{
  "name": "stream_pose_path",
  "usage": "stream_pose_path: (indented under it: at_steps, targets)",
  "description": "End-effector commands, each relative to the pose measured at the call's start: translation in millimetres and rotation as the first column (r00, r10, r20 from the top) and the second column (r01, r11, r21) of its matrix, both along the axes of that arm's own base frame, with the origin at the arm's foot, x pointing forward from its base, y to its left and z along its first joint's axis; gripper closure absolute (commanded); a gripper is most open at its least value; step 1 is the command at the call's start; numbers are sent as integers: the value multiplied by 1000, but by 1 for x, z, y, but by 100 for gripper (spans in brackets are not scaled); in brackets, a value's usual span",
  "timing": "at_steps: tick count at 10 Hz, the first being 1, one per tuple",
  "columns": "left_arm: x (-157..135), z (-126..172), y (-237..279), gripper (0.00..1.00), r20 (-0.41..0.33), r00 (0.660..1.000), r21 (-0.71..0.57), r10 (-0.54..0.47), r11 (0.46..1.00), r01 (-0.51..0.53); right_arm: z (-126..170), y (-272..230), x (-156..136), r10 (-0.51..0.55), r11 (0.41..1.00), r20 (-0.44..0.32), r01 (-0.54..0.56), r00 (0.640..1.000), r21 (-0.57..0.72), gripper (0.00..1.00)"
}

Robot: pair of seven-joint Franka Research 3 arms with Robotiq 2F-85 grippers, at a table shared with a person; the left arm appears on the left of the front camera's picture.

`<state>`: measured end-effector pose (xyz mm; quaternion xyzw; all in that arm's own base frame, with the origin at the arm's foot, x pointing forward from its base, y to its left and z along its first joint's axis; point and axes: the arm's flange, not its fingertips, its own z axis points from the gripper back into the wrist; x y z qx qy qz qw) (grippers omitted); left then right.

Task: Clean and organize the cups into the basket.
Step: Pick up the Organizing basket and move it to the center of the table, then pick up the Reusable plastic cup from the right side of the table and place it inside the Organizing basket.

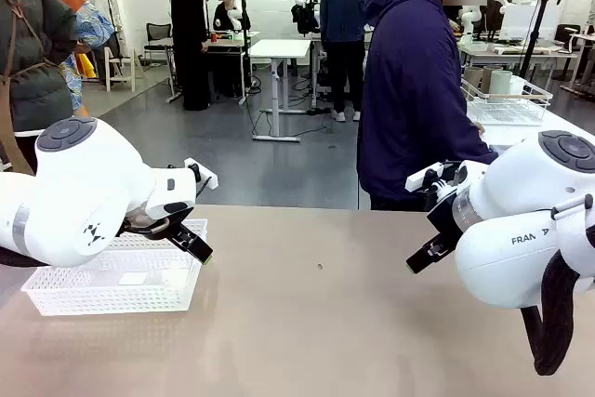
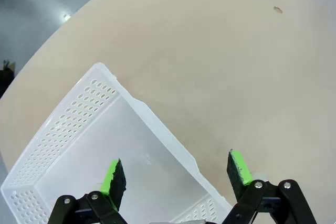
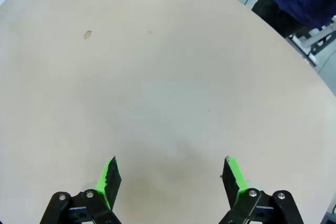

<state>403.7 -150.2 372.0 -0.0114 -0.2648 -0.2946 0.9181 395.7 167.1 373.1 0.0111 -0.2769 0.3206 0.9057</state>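
L gripper (image 2: 176, 174) hangs over the near-right corner of the white basket (image 1: 112, 297), jaws spread wide, nothing btwn the green pads (image 2: 113, 179). One pad is over the basket floor, the other outside its right wall, over bare table (image 1: 316, 332). R gripper (image 3: 170, 174) hovers over the table's right half, jaws also spread, nothing held.

Basket sits at the table's left side, near edge, w/ nothing in it.

Cups aren't on this table. A tan one (image 1: 474, 76) and a pale mint one (image 1: 500, 83) stand upright in a wire basket (image 1: 507, 111) on another surface, far right. The person (image 1: 414, 90) in a navy top stands at the far side, beside that wire basket. Cups are too small there to count for certain.

Handling, as a guess: tumblers look light and stiff, prob. plastic, w/ smooth tapered walls and no handle, so pads could slide toward the narrow end. Best hold is across the body at mid-height or a bit above, jaws square to the cup's axis; a rim pinch would be less secure. The lattice basket looks thin and light too, so it may skid if bumped. Cups should be lowered in gently, not dropped. No cup is in reach yet; a handover from the person seems likely first.
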Motion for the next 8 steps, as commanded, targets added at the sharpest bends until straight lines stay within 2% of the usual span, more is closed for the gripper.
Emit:
stream_pose_path:
  at_steps: [1, 8]
  targets:
    - [0, 0, 0, 0, 0, 1000, 0, 0, 1000, 0, 0, 0, 0, 0, 1000, 0, 0, 1000, 0, 0]
    - [0, 0, 0, 0, 0, 1000, 0, 0, 1000, 0, 0, 0, 0, 0, 1000, 0, 0, 1000, 0, 0]
